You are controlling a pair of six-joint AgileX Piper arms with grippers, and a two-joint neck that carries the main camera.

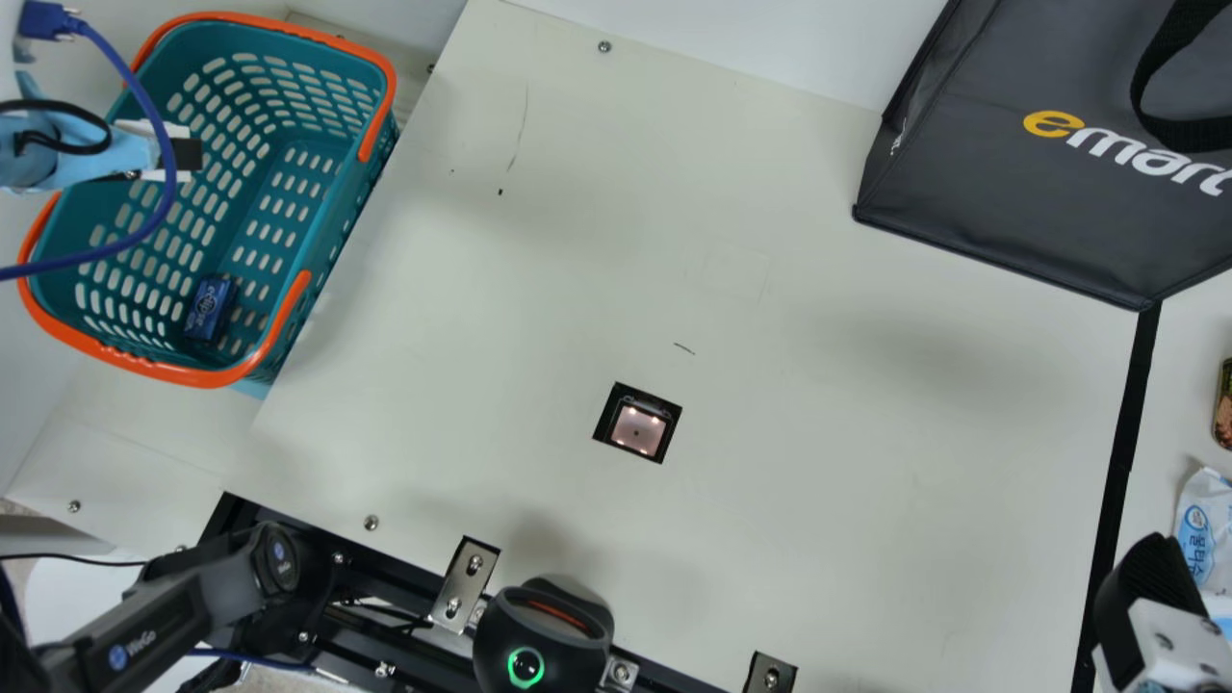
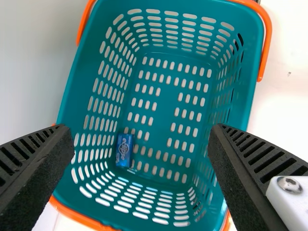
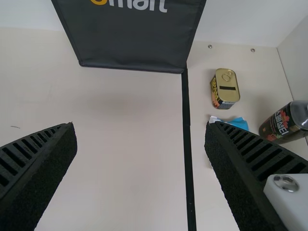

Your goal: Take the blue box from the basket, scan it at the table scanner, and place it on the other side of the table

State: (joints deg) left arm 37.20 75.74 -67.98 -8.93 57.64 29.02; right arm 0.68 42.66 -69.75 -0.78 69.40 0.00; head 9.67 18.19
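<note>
At 6 o'clock in basket (image 1: 192, 374), main view: blue box (image 1: 209, 308); L hand (image 2: 141, 127), fingers apart, shd centre over it, then lower

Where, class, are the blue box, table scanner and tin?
Blue box (image 2: 124, 150): left wrist view, on its printed face.
Table scanner (image 1: 637, 431): main view, on its lit window.
Tin (image 3: 227, 83): right wrist view, on its lid.

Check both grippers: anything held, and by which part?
Nothing held. Left gripper and right gripper are both open and empty; the blue box lies in the basket.
</note>
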